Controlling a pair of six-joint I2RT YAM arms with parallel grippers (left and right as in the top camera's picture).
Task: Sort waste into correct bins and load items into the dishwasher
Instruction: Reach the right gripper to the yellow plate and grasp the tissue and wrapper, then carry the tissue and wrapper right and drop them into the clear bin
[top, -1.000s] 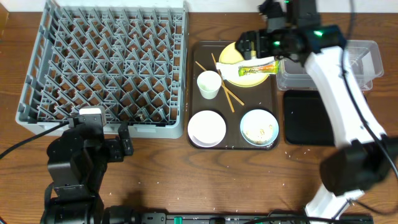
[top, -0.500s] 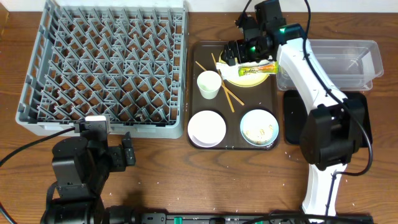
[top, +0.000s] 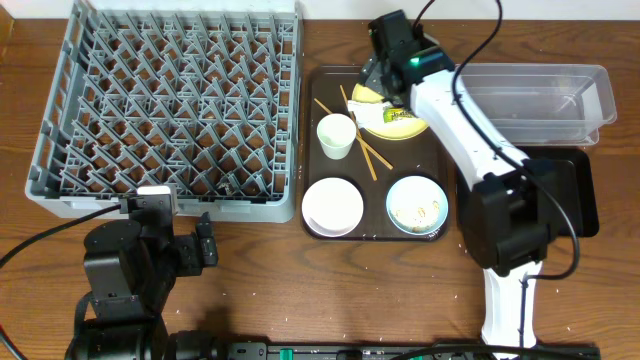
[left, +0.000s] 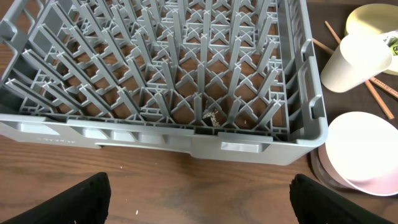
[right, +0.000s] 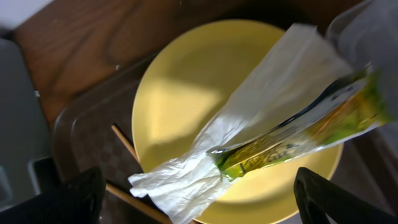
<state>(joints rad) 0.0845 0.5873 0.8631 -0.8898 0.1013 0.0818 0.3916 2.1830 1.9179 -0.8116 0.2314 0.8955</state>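
A yellow plate (top: 385, 122) (right: 186, 93) sits at the back of the brown tray (top: 375, 232). A crumpled white napkin (right: 236, 137) and a green-and-yellow wrapper (right: 298, 134) (top: 401, 115) lie on the plate. My right gripper (top: 386, 82) (right: 199, 205) is open and empty, hovering just above the plate, fingers either side of the napkin's end. My left gripper (top: 205, 245) (left: 199, 205) is open and empty over bare table in front of the grey dish rack (top: 170, 100) (left: 174, 81). Also on the tray are the white cup (top: 336, 135), white bowl (top: 332, 205), light-blue bowl (top: 416, 205) holding rice scraps, and chopsticks (top: 368, 152).
The clear tub (top: 545, 95) stands at the back right. The black tray (top: 572, 190) lies in front of it, partly hidden by my right arm. The cup (left: 356, 62) and white bowl (left: 364, 152) are at the right edge of the left wrist view.
My right arm has come down and its gripper now hangs over the yellow plate, hiding part of it. The left arm has barely moved.
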